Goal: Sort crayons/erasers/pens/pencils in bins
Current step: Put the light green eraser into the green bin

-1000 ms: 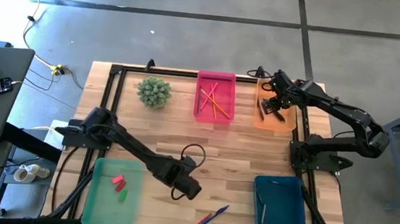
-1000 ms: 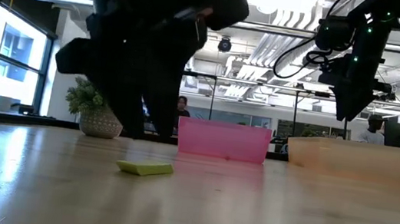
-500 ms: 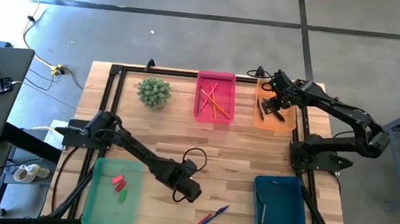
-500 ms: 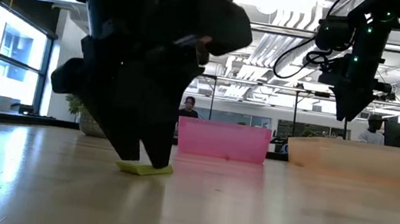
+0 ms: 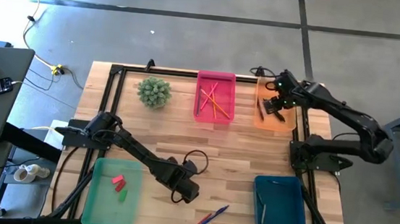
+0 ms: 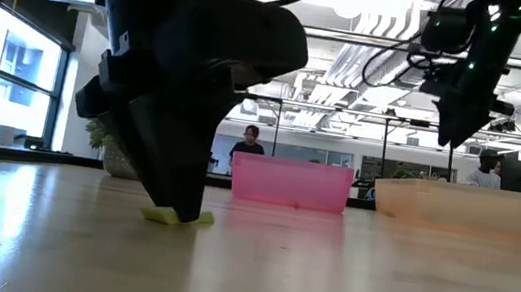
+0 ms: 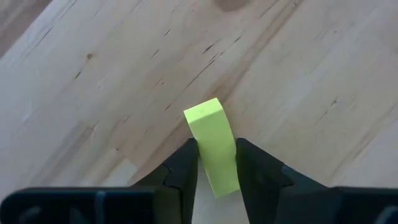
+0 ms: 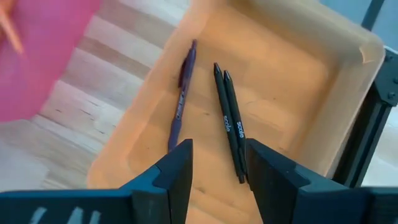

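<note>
We look past the right gripper (image 8: pixel 217 165), whose two dark fingers (image 8: pixel 174 171) stand apart with nothing between them, down into the orange bin (image 8: pixel 292 74). Three pens lie on the bin's floor: a purple pen (image 8: pixel 182 99) by itself, and two black pens (image 8: pixel 229 121) touching side by side just beside it. The pink bin (image 8: pixel 43 43) sits beside the orange bin, with bare wooden table (image 8: pixel 74 124) showing between them.

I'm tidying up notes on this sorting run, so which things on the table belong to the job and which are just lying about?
Job:
yellow eraser between the left gripper fingers
red and green erasers in light green bin
pencils in pink bin
pens in orange bin
teal bin
loose pens

Lying about:
potted plant
</note>
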Tool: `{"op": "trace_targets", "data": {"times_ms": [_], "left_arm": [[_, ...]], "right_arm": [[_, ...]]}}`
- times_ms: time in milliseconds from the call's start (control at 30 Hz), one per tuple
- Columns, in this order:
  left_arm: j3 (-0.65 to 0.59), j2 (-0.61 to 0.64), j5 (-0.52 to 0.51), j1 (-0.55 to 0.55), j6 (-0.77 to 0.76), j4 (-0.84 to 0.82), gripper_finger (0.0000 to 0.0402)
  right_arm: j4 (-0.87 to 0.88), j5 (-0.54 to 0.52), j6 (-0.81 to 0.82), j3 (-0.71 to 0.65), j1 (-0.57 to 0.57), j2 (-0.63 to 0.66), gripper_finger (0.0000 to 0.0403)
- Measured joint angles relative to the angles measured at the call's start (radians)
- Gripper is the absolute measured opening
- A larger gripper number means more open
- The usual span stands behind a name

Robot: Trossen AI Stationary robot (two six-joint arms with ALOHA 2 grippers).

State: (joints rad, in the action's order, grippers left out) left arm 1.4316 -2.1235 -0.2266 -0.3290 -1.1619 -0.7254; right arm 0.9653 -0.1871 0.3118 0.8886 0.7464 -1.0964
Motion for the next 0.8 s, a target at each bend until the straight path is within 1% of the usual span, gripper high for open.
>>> {"op": "trace_targets", "data": {"times_ms": [67,133,200,267,400,600,800], "left_arm": [[0.000,0.000,0.002,0.000,0.028,0.000,0.0077],[-0.001,0.000,0.005,0.000,0.044,0.000,0.0069],[-0.001,0.000,0.008,0.000,0.056,0.001,0.0065],[-0.002,0.003,0.011,0.001,0.073,0.004,0.0065],[0.001,0.003,0.013,0.001,0.098,0.005,0.0066],[0.039,-0.001,0.013,0.000,0.139,-0.022,0.0058],[0.058,-0.002,0.006,0.000,0.158,-0.031,0.0056]], "right_arm": [[-0.001,0.022,-0.009,0.000,0.000,0.034,0.0138],[-0.008,0.077,-0.029,0.000,0.000,0.066,0.0138],[-0.013,0.131,-0.041,0.000,-0.006,0.096,0.0138],[-0.014,0.155,-0.044,0.001,-0.025,0.119,0.0138],[-0.014,0.153,-0.059,0.001,-0.088,0.155,0.0138],[-0.014,0.084,-0.060,0.001,-0.207,0.183,0.0138],[-0.014,0.083,-0.049,0.001,-0.334,0.189,0.0138]]}}
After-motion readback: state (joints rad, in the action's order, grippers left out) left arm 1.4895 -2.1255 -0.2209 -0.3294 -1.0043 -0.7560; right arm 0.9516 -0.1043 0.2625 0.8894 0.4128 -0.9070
